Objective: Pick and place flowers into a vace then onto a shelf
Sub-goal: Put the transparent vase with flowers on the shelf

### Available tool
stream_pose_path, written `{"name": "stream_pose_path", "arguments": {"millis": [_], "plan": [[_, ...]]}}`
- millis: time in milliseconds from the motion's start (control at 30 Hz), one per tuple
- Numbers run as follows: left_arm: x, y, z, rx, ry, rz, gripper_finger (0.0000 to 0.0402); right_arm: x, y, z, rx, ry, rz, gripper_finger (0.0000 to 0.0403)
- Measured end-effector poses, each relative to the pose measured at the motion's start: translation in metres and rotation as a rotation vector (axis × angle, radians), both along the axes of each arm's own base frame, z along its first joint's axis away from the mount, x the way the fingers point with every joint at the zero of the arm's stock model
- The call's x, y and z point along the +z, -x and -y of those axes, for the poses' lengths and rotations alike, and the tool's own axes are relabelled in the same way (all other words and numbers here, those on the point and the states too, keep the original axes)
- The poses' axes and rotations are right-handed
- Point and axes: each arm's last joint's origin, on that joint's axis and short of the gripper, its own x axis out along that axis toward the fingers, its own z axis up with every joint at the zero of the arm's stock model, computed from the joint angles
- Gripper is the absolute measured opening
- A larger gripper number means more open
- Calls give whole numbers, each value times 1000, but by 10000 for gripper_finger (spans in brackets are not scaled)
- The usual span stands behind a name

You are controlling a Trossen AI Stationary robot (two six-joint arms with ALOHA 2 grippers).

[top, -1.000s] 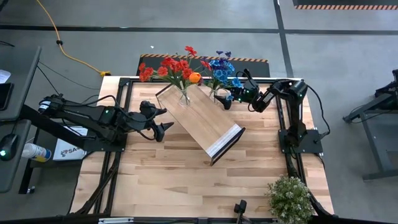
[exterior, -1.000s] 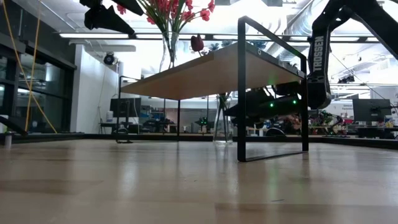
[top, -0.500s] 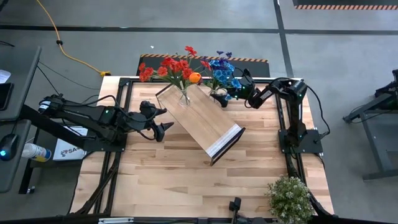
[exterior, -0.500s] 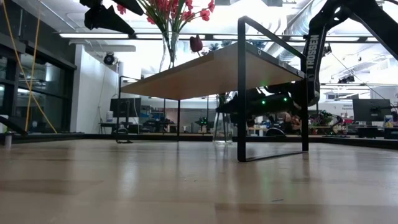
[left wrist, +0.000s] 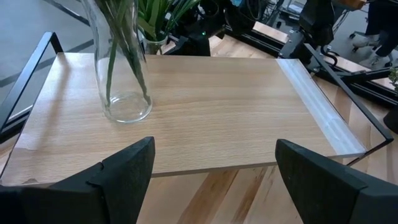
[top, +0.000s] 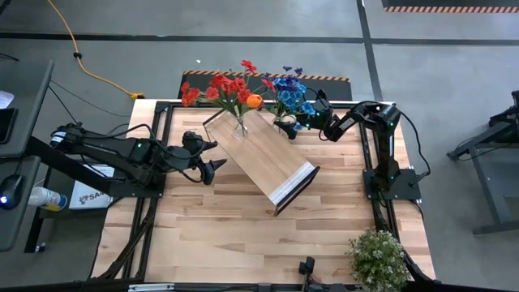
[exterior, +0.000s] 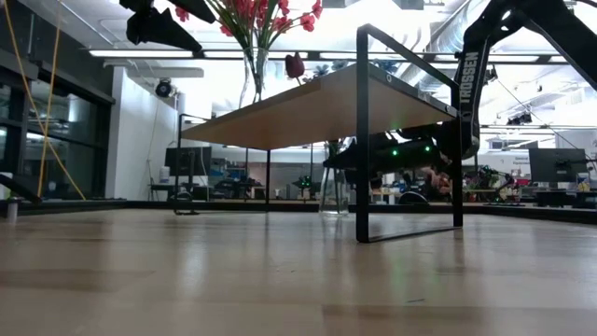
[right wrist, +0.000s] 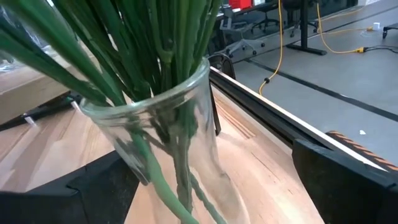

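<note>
Right wrist view alone shows spread right end effector (right wrist: 205, 180) flanking second vase (right wrist: 168, 143).

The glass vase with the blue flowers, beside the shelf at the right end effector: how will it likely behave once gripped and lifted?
The vase is clear, smooth glass, so probably slippery and breakable between the open right end effector fingers. Its many long stems and blue flowers rise well above the rim, so it is likely top-heavy and may tip if nudged.
</note>
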Motion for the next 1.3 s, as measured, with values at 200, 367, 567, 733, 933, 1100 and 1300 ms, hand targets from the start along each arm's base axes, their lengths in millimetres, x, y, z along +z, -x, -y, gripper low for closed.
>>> {"name": "stream_pose_path", "arguments": {"millis": [200,367,567,733,933,1100,1300], "plan": [[0,0,0,2,-1,0,367,0,-1,-1,7,-5,1,398],[0,0,0,2,-1,1,367,0,-4,-5,21,-5,0,395],[0,0,0,-1,1,0,367,3,-8,-4,27,1,7,398],[0,0,0,-3,2,0,367,6,-11,-2,26,8,17,397],[0,0,0,-4,3,-1,367,5,-11,-2,26,5,10,395],[0,0,0,-4,3,-1,367,4,-11,-2,11,2,5,390],[0,0,0,-4,3,-2,367,4,-10,-1,-4,-7,-1,362]]}}
